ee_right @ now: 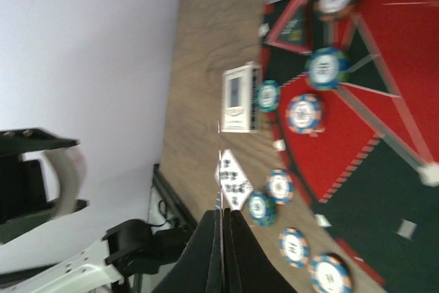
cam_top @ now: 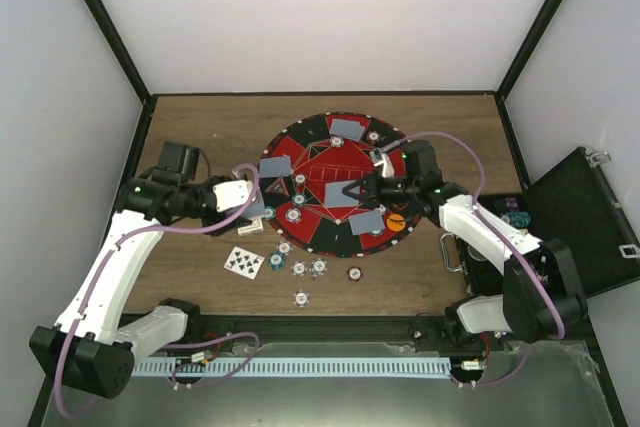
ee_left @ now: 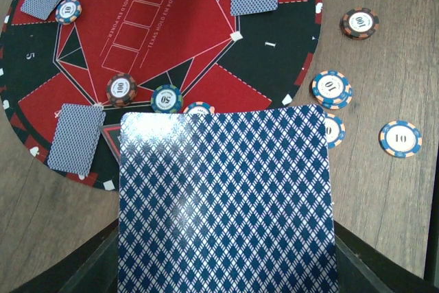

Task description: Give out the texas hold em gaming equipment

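My left gripper is at the mat's left edge, holding a blue-backed playing card that fills the lower left wrist view and hides the jaws. My right gripper is over the mat's middle, shut on a card seen edge-on. Face-down cards lie on the round red-and-black mat. Chips lie on the mat and on the wood in front of it. An orange button disc sits at the mat's right.
A face-up card lies on the wood left of the loose chips. An open black case with teal chips stands at the right. A small white object lies under the left gripper. Walls close in the table.
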Robot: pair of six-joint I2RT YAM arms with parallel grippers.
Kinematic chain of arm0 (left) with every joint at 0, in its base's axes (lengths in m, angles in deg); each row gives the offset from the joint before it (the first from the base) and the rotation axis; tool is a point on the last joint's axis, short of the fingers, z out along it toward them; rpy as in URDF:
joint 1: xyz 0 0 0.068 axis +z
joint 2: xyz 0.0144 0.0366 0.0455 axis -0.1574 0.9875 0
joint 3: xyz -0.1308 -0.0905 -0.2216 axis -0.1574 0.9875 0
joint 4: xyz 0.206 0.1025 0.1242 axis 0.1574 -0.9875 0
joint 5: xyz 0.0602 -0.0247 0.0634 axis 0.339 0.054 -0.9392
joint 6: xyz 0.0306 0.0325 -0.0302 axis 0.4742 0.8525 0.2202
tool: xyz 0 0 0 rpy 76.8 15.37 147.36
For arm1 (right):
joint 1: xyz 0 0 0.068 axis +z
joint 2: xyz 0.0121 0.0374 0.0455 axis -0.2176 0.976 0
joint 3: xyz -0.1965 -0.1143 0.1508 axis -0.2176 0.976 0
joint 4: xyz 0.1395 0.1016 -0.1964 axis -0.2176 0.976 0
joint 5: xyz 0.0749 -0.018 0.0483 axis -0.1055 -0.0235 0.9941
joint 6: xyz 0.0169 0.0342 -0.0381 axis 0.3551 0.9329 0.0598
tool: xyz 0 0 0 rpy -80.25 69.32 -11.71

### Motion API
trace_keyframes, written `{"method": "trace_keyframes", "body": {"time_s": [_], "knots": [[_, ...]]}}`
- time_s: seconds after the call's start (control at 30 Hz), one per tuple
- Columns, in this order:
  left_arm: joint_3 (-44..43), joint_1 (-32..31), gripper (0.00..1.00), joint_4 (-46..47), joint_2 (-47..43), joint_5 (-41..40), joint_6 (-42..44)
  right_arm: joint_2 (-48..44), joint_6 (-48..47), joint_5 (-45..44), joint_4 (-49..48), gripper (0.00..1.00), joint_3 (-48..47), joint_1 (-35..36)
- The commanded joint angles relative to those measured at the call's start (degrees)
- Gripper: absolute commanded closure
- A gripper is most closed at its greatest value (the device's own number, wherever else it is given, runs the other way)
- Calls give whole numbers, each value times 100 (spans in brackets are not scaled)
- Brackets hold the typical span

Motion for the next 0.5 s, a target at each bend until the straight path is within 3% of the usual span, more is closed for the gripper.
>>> {"method": "trace_keyframes", "body": {"time_s": [0.0, 0.3, 0.47], "knots": [[33, 9, 96, 27, -86, 105, 77, -193, -765, -164, 956, 99, 303, -481], [48, 7, 96, -17, -91, 115, 82, 52, -1238, -873, 1270, 99, 524, -602], [61, 9, 96, -22, -103, 119, 104, 348, -1590, -1461, 1580, 93, 365, -600]]}}
